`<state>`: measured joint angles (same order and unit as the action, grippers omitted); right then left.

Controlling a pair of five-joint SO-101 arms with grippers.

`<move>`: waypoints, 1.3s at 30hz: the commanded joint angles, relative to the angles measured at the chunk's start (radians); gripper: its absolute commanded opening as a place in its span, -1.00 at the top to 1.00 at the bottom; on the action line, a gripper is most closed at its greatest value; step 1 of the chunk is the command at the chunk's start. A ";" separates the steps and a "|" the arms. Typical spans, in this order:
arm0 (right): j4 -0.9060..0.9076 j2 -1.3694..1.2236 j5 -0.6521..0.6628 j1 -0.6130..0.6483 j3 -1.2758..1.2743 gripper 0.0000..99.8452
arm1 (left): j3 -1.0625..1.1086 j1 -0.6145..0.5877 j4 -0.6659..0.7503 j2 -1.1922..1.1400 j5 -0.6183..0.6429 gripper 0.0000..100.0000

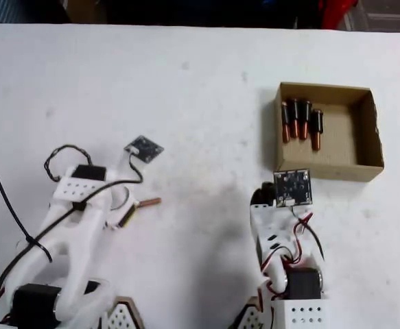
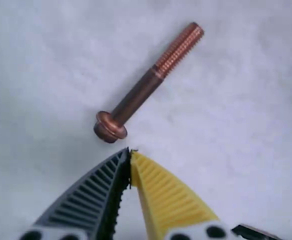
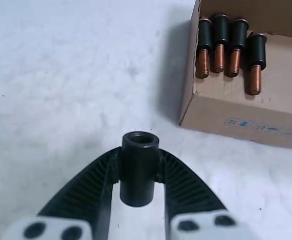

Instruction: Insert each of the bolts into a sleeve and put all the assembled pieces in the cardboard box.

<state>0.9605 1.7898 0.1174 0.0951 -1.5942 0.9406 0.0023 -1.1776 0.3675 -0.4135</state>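
Observation:
A copper bolt [image 2: 144,88] lies on the white table, also seen in the high view as the bolt [image 1: 148,202] just right of my left gripper [image 1: 125,214]. My left gripper [image 2: 129,152] is shut with nothing in it, its tips just short of the bolt's flanged head. My right gripper [image 3: 138,172] is shut on a black sleeve [image 3: 138,167], held upright with its bore showing. In the high view my right gripper [image 1: 260,199] sits below-left of the cardboard box [image 1: 366,130]. Several assembled pieces [image 1: 300,122] lie in the box [image 3: 246,117].
Each arm carries a small circuit-board camera, one [image 1: 145,149] by the left arm and one [image 1: 292,187] on the right arm. Black cables [image 1: 11,205] loop around the left arm. Bare white table lies between the arms and beyond them.

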 commanded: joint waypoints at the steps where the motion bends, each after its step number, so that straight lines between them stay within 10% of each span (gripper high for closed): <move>1: -0.025 0.010 -0.005 0.002 0.008 0.97 | 0.025 0.004 0.061 0.038 0.008 0.96; 39: -0.024 0.010 -0.005 0.001 0.008 0.97 | -0.044 -0.070 0.307 -0.173 0.002 0.96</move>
<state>0.9605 1.7898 0.1174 0.0951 -1.5942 0.9912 -0.0345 -0.9060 0.2585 -0.4150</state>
